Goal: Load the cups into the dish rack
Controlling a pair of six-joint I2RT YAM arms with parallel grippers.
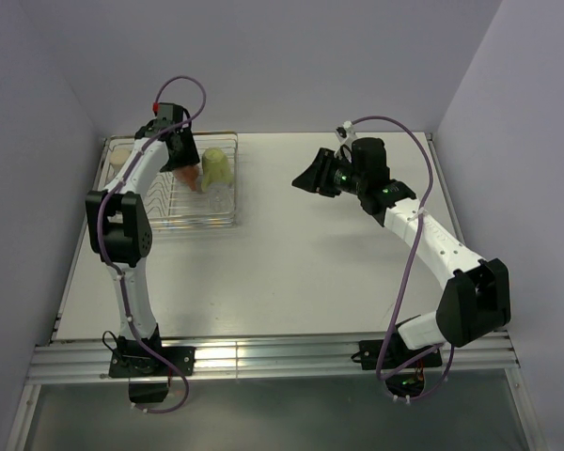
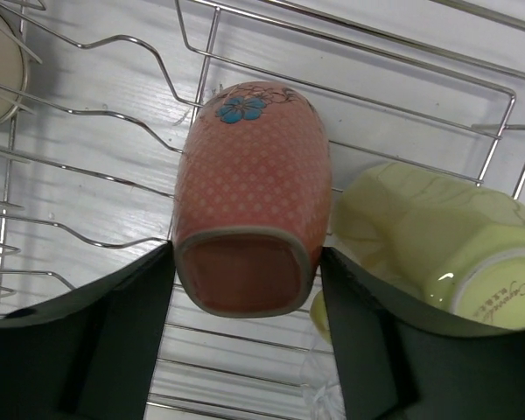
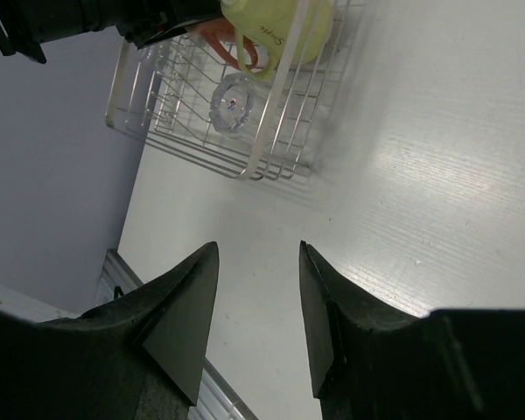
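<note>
From above, the left tool (image 1: 186,169) is down inside the dish rack (image 1: 233,202) at the far left corner of the bench (image 1: 310,272), its fingertips hidden under the wrist. The left wrist camera shows what that view cannot. The orange-salmon mug (image 2: 254,175) lies on its side on the wires, its recessed end toward the lens, with a black finger (image 2: 114,332) at each flank. The fingers touch it or all but touch it, and I cannot tell whether they clamp it. Just to its right in the rack lies the yellow-green mug (image 2: 429,236), tilted and close beside it. The right wrist camera adds a clear glass (image 3: 234,103) among the wires nearer the rack's front edge. The right tool (image 3: 258,254) hangs over bare bench well to the right of the rack, fingers apart with nothing between them. The rack sits close to the left wall (image 1: 38,141) and the back wall (image 1: 263,66). The wide open room lies between the rack and the right arm (image 1: 423,235).
</note>
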